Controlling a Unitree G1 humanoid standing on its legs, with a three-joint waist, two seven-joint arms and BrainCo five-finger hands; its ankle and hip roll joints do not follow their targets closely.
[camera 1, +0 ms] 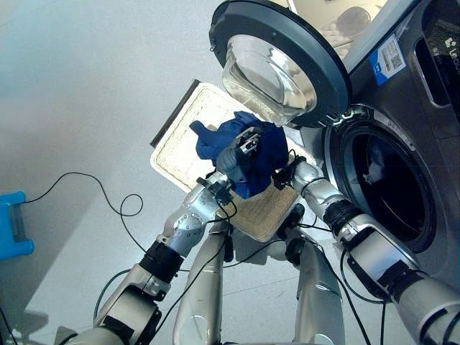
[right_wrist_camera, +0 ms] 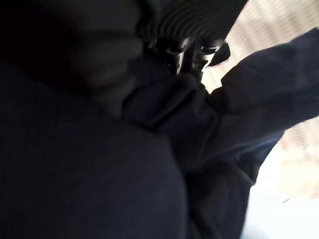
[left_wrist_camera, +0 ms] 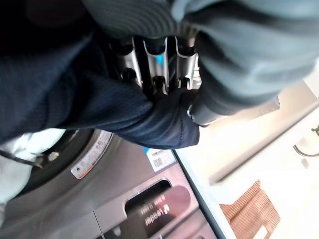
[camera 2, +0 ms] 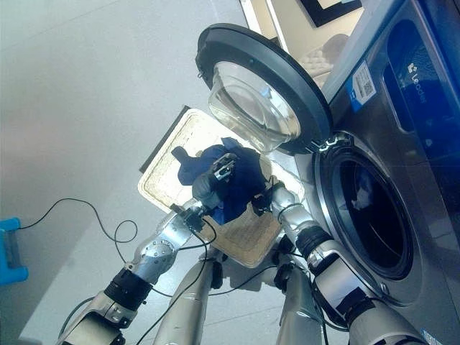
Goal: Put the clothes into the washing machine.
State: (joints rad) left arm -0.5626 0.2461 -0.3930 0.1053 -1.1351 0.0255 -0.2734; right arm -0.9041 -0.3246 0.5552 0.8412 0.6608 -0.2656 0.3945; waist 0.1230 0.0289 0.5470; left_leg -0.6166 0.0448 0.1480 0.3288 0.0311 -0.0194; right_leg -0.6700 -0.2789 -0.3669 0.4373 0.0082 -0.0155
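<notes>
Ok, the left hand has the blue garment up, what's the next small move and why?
Probably swing the blue garment right toward the open drum: the left hand grips it above the basket, and the door stands open.

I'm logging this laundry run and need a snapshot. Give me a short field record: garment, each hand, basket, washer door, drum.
garment: blue garment, bunched, lifted above the basket
left hand: left hand curled round the garment
right hand: right hand against the garment's side, fingers buried in cloth; grip not readable
basket: pale woven basket on the floor, beside the washer
washer door: door swung wide open
drum: drum opening dark, something pale just inside; the blue garment not yet in
</notes>
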